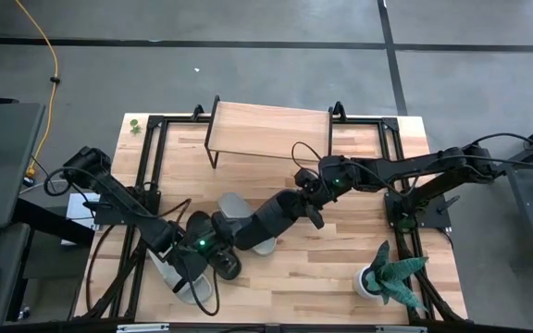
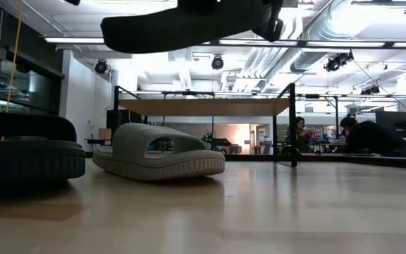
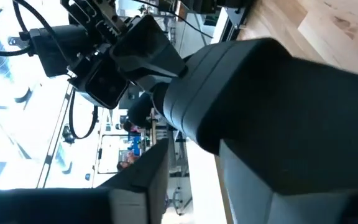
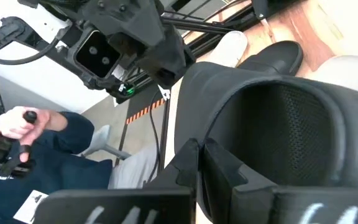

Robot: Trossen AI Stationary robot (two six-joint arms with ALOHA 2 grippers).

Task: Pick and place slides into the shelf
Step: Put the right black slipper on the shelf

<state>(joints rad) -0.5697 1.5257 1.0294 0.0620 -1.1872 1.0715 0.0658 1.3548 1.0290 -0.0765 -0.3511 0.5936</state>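
Arms meet near the middle of the table. The left arm reaches in from its base at the table's left edge, stretched high above the wood, its gripper nearly level. The left gripper [image 1: 213, 252] sits over a black slide [image 1: 227, 266] lying on the wood, with a pale grey-green slide [image 1: 185, 283] just behind it, toward the table's near edge. Whether this claw has hold of anything I cannot tell.

The right arm stretches from the right side, elbow bent. The right gripper [image 1: 305, 196] is clamped tight on the raised black slide [image 1: 271, 220], pinching one end of it so that the sandal juts out beyond the claw toward the left arm, clear of the table. Below it rests a second pale slide [image 1: 237, 205], sole down. The raised sandal is matte black with a wide strap and a meshed lining; the pale ones have ribbed soles.

The shelf [image 1: 271, 129], a light-wood board on thin black legs, stands beyond the right claw at the far edge, bare. The tabletop [image 1: 340, 268] is butcher-block wood, with a potted plant [image 1: 387, 276] at its right corner. Beyond lies grey floor, a yellow cable [image 1: 54, 55], and seated people [image 2: 372, 137] in the room.
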